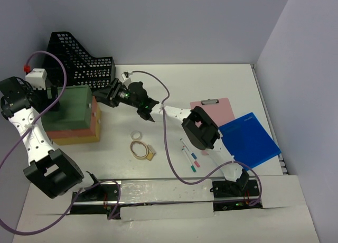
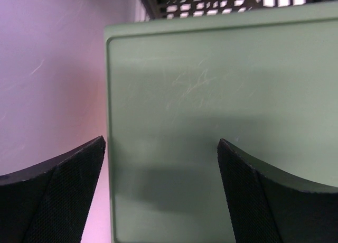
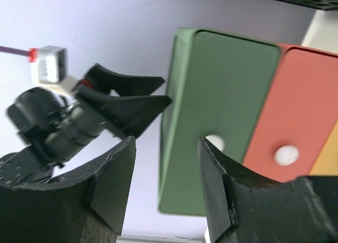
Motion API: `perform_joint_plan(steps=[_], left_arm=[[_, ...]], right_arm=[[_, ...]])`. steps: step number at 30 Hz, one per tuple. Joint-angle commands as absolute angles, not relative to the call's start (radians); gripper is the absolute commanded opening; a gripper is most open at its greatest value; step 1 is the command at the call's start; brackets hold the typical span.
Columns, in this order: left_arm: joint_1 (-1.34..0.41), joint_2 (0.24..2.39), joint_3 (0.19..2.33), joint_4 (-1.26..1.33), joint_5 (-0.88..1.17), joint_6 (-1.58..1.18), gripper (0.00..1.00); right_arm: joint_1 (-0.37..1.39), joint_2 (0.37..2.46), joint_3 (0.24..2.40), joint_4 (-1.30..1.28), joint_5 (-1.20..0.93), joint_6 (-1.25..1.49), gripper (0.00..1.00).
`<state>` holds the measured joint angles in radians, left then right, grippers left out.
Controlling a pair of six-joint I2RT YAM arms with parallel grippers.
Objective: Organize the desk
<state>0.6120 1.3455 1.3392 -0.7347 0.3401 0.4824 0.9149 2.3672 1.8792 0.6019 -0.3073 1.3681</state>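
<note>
On the left of the white desk [image 1: 211, 79] lies a stack of flat boxes: a green box [image 1: 71, 106] on top, then a red box [image 1: 79, 131] and a yellow box [image 1: 96, 116]. My left gripper [image 1: 56, 104] hovers over the green box's [image 2: 222, 95] left edge, open, with nothing between its fingers [image 2: 68, 190]. My right gripper [image 1: 104, 96] sits at the stack's right side. In the right wrist view it is open [image 3: 167, 142], and the green box's [image 3: 222, 95] spine edge shows beyond the gap. The red box [image 3: 301, 105] is beside it, and the left gripper [image 3: 165, 91] is past it.
A black mesh file holder [image 1: 79, 61] stands behind the stack. A pink clipboard [image 1: 216, 111] and a blue folder [image 1: 248, 140] lie at the right. Mid-desk are two pens [image 1: 187, 156], a small white tape roll [image 1: 136, 134] and a larger ring [image 1: 140, 148]. Lavender walls close in the desk.
</note>
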Motion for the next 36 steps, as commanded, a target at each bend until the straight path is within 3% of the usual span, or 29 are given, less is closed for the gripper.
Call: perform_joint_plan(steps=[1, 32, 36], left_arm=[[0.615, 1.406, 1.307, -0.861, 0.398, 0.501, 0.92], [0.615, 1.39, 1.295, -0.859, 0.453, 0.508, 0.91], [0.615, 1.392, 1.296, -0.859, 0.452, 0.506, 0.91]], right_arm=[[0.939, 2.418, 1.988, 0.532, -0.312, 1.367, 0.57], [0.968, 2.503, 2.072, 0.499, -0.299, 1.413, 0.48], [0.97, 2.512, 2.098, 0.497, -0.304, 1.412, 0.41]])
